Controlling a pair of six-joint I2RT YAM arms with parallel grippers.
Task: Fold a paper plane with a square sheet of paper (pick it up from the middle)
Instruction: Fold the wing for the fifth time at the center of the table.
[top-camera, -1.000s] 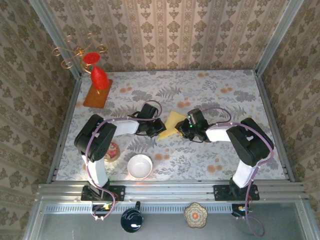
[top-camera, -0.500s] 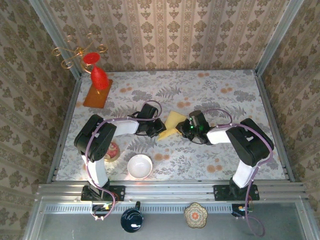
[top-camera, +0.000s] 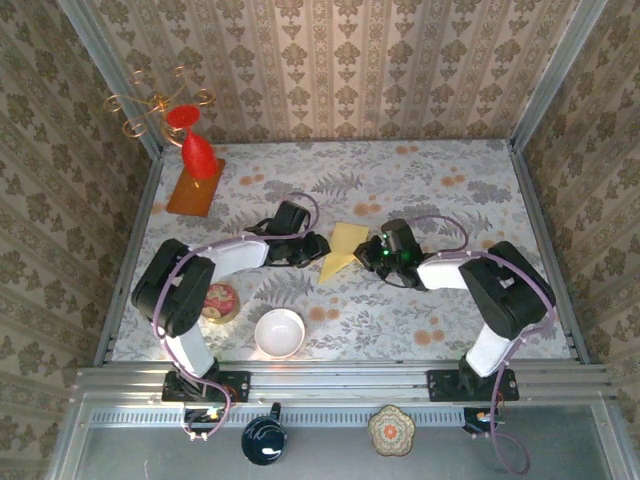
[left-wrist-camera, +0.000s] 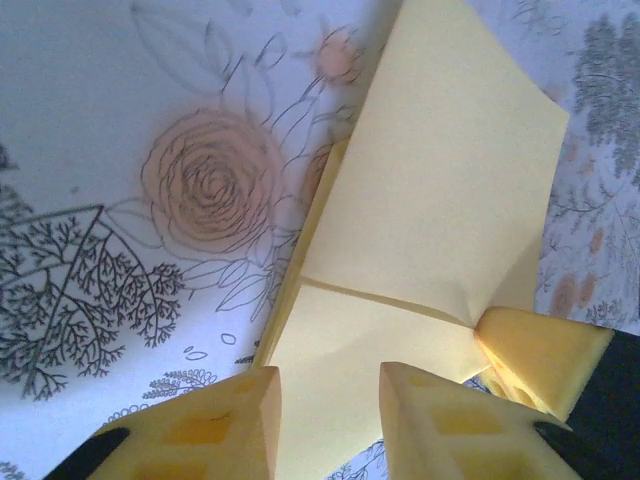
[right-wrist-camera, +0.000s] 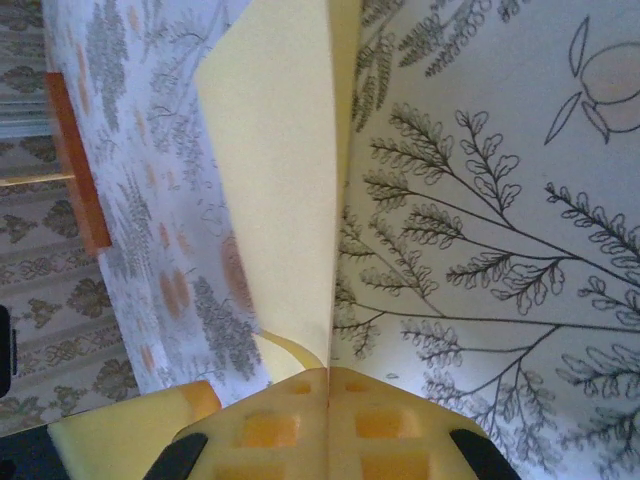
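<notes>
Folded paper (top-camera: 344, 246) is lying mid-table, its long axis running diagonally and its tip pointing near-left. Right gripper (right-wrist-camera: 328, 378) is pinching its edge. Left gripper (left-wrist-camera: 330, 388) is standing released over it. Bowl (top-camera: 280, 332) is sitting nearer, apart.

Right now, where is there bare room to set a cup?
Free: the far right of the flowered tablecloth by the back wall, and the near strip right of the white round bowl. Crowded: the middle, around the folded pale yellow paper.
</notes>
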